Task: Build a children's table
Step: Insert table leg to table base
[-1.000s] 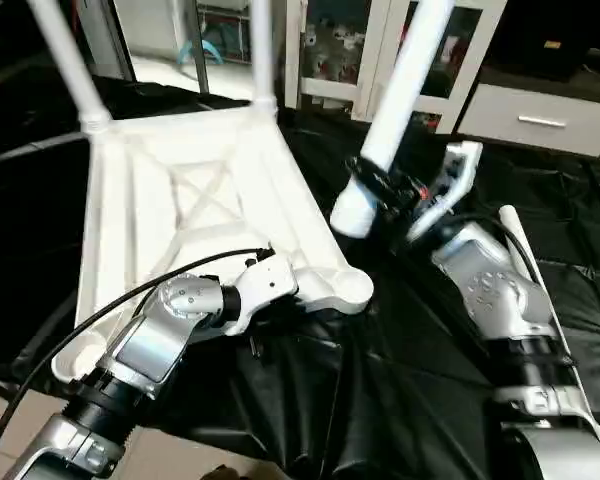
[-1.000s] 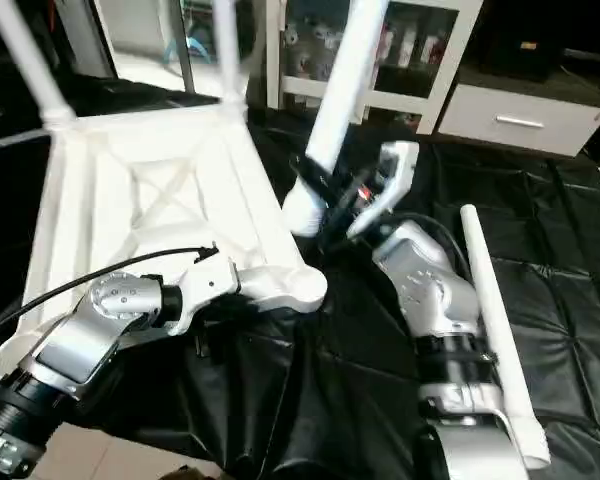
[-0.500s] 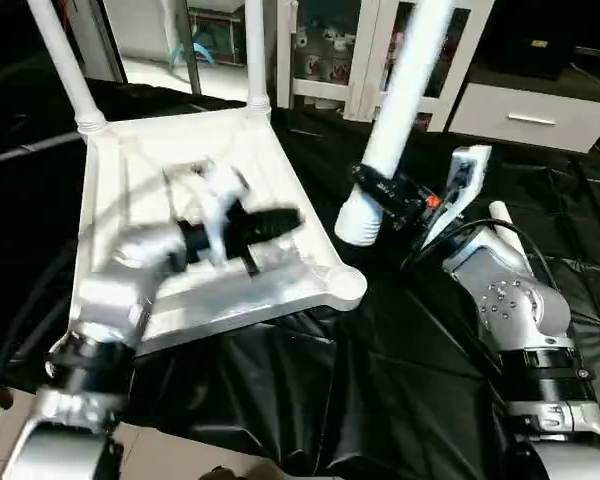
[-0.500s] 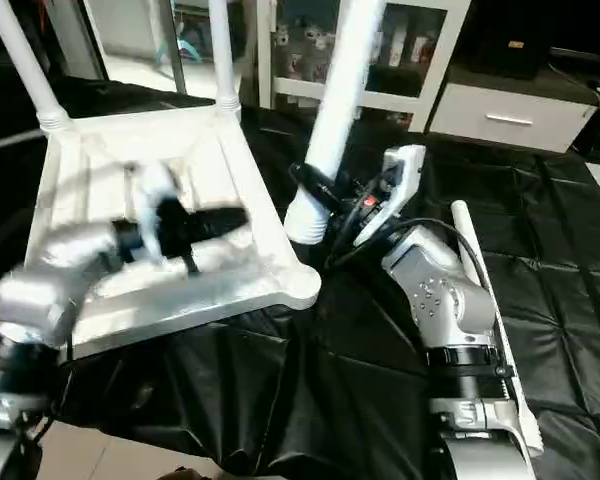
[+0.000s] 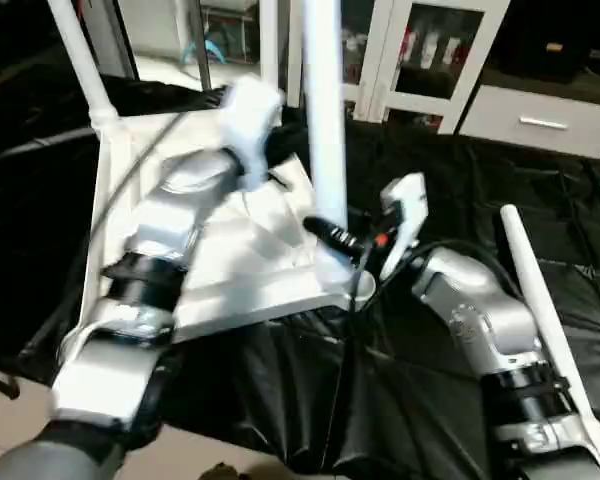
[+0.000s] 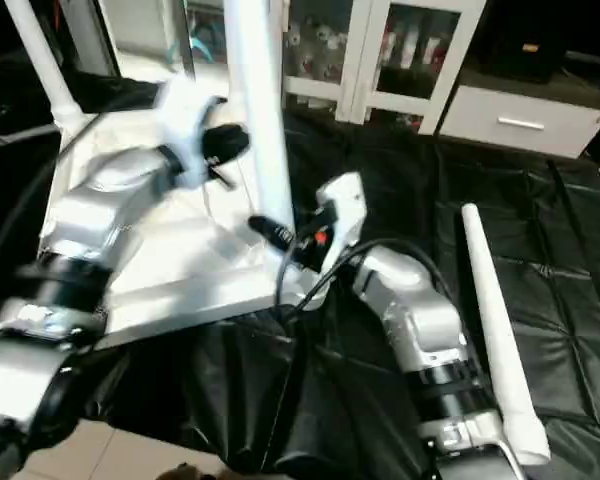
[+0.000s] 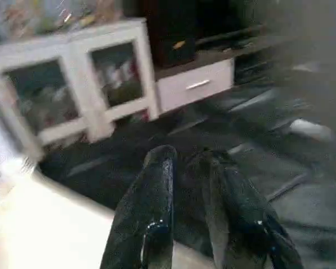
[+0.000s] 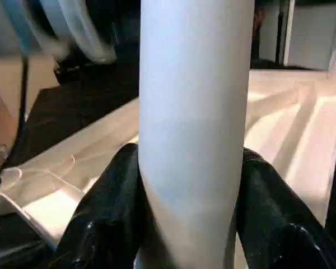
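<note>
Tabletop part: the white square tabletop (image 5: 250,270) lies upside down on the black sheet (image 5: 430,400), in the left and middle of the head view; you see its ribs facing up.

Fitted legs: one white leg (image 5: 80,55) rises from the far left corner, in the upper left of the frame. A second leg (image 5: 269,40) stands at the far right corner, partly behind the left arm.

Held leg: a third white leg (image 5: 325,120) stands almost upright in the middle of the frame, its lower end at the near right corner of the tabletop part.

Right pincer (image 8: 187,185): it is clenched around this leg near the bottom; in the wrist view you see one black finger (image 8: 109,207) on each side of the tube, touching it.

Left pincer (image 7: 193,190): it is raised above the tabletop part, in the upper middle of the head view, and blurred there. In its wrist view the two black fingers stand a little apart with nothing between them, so it is released.

Spare leg: the fourth leg (image 6: 492,330) lies on the black sheet at the right of the frame, beside your right forearm.

Background: white cabinets (image 5: 420,60) with glass doors stand behind, at the top of the frame.
</note>
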`<state>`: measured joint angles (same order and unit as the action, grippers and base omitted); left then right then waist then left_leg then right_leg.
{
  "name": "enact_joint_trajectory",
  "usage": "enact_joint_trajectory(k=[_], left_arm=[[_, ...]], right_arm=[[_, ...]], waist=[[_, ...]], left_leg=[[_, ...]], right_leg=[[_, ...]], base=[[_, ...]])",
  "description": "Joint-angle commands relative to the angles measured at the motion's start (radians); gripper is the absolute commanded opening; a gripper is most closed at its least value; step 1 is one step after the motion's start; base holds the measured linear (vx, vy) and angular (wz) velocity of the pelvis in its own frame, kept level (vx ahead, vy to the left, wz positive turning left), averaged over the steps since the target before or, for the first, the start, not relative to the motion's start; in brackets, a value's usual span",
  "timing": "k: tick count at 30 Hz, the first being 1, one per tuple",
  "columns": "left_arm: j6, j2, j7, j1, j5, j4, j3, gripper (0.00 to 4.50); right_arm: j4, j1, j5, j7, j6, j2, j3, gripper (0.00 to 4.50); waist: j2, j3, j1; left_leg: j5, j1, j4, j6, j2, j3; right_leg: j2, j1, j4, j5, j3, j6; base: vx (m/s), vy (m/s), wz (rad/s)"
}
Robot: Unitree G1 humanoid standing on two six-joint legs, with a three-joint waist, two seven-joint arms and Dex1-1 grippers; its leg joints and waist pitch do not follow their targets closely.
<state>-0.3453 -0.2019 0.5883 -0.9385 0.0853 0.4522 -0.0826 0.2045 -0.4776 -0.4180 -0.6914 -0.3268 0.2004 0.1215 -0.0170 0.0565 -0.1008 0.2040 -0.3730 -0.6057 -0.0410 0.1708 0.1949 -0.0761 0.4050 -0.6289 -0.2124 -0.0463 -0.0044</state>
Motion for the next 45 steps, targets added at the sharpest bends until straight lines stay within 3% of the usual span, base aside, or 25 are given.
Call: enact_joint_trajectory(k=[1,6,9,12,17,24,28,31,33,36,38,39,41,43,45], left_arm=[[-0.025,0.023,0.045,-0.024,0.036,-0.073,-0.021,0.98],[-0.088,0.061,0.127,-0.008,0.134,-0.236,-0.044,0.98],[-0.073,0.051,0.137,-0.002,0.117,-0.233,-0.055,0.98],[-0.068,0.062,0.140,-0.004,0.124,-0.242,-0.051,0.98],[-0.086,0.062,0.121,-0.005,0.123,-0.247,-0.041,0.98],[0.026,-0.056,0.042,0.039,0.020,-0.130,0.003,0.98],[0.039,-0.126,0.147,0.125,0.036,-0.134,-0.001,1.32],[-0.019,-0.215,0.386,0.291,0.114,-0.240,-0.086,1.48],[-0.044,-0.224,0.435,0.345,0.136,-0.284,-0.135,1.75],[-0.037,-0.221,0.440,0.369,0.129,-0.289,-0.167,1.92],[0.009,-0.196,0.431,0.392,0.096,-0.247,-0.188,2.14],[0.015,-0.190,0.432,0.398,0.088,-0.232,-0.194,2.20],[0.048,-0.186,0.420,0.406,0.044,-0.181,-0.212,2.31],[0.056,-0.189,0.414,0.407,0.029,-0.164,-0.220,2.42],[0.067,-0.198,0.418,0.404,0.009,-0.131,-0.241,2.60]], right_arm=[[-0.003,-0.019,0.024,0.015,0.020,0.006,-0.003,1.85],[0.025,-0.026,0.055,0.031,0.036,0.009,-0.008,1.85],[0.034,-0.027,0.062,0.026,0.042,0.006,-0.008,1.85],[0.046,-0.029,0.068,0.024,0.051,0.004,-0.002,1.85],[0.061,-0.037,0.074,0.029,0.064,-0.004,-0.002,1.85],[0.082,-0.057,0.076,0.046,0.077,0.025,-0.053,1.85],[0.092,-0.058,0.080,0.044,0.079,0.062,-0.081,1.85],[0.057,-0.033,0.065,0.028,0.053,0.118,-0.116,1.85],[0.036,-0.018,0.054,0.024,0.039,0.135,-0.131,1.85],[0.020,-0.009,0.048,0.023,0.031,0.141,-0.137,1.85],[-0.023,0.014,0.040,0.019,0.010,0.142,-0.139,1.85],[-0.036,0.022,0.036,0.018,0.003,0.141,-0.138,1.85],[-0.074,0.043,0.027,0.018,-0.013,0.142,-0.131,1.85],[-0.086,0.050,0.025,0.019,-0.020,0.142,-0.130,1.85],[-0.102,0.059,0.023,0.017,-0.030,0.142,-0.127,1.85]], waist=[[0.002,-0.074,-0.003],[-0.001,-0.074,-0.002],[-0.006,-0.071,0.002],[-0.003,-0.071,0.004],[-0.002,-0.074,0.005],[0.003,-0.074,0.011],[0.008,-0.077,0.009],[0.010,-0.077,0.007],[0.014,-0.076,0.010],[0.017,-0.072,0.004],[0.010,-0.065,0.005],[0.020,-0.064,0.006],[0.018,-0.065,0.013],[0.016,-0.067,0.017],[0.021,-0.069,0.021]], left_leg=[[0.006,0.012,0.059,0.069,0.056,-0.026],[0.012,0.013,0.059,0.069,0.059,-0.025],[0.020,0.012,0.059,0.079,0.057,-0.024],[0.034,0.014,0.061,0.069,0.057,-0.025],[0.014,0.013,0.058,0.073,0.056,-0.025],[0.027,0.013,0.061,0.065,0.055,-0.028],[0.010,0.018,0.059,0.053,0.055,-0.025],[-0.002,0.018,0.061,0.051,0.058,-0.026],[0.008,0.023,0.060,0.049,0.056,-0.019],[0.056,0.022,0.064,0.040,0.057,-0.019],[0.104,0.020,0.070,0.024,0.059,-0.021],[0.118,0.020,0.071,0.017,0.059,-0.023],[0.155,0.022,0.075,-0.007,0.058,-0.025],[0.148,0.021,0.073,-0.006,0.056,-0.025],[0.128,0.019,0.072,-0.003,0.055,-0.026]], right_leg=[[-0.077,-0.065,0.046,0.164,0.046,-0.304],[-0.078,-0.065,0.045,0.145,0.045,-0.319],[-0.073,-0.065,0.049,0.123,0.046,-0.307],[-0.075,-0.064,0.052,0.081,0.046,-0.296],[-0.072,-0.064,0.048,0.125,0.045,-0.300],[-0.069,-0.066,0.050,0.109,0.044,-0.280],[-0.067,-0.062,0.044,0.132,0.044,-0.281],[-0.070,-0.061,0.039,0.147,0.044,-0.292],[-0.063,-0.054,0.041,0.148,0.045,-0.296],[-0.067,-0.054,0.048,0.101,0.046,-0.295],[-0.070,-0.058,0.058,0.032,0.048,-0.275],[-0.070,-0.058,0.060,0.007,0.048,-0.269],[-0.069,-0.059,0.069,-0.060,0.049,-0.243],[-0.068,-0.059,0.068,-0.053,0.050,-0.231],[-0.068,-0.059,0.067,-0.032,0.050,-0.232]], base=[[0.000,0.000,0.00],[0.000,0.000,0.00],[0.000,0.000,0.00],[0.000,0.000,0.00],[0.000,0.000,0.00],[0.000,0.000,0.00],[0.000,0.000,0.00],[0.000,0.000,0.00],[0.000,0.000,0.00],[0.000,0.000,0.00],[0.000,0.000,0.00],[0.000,0.000,0.00],[0.000,0.000,0.00],[0.000,0.000,0.00],[0.000,0.000,0.00]])
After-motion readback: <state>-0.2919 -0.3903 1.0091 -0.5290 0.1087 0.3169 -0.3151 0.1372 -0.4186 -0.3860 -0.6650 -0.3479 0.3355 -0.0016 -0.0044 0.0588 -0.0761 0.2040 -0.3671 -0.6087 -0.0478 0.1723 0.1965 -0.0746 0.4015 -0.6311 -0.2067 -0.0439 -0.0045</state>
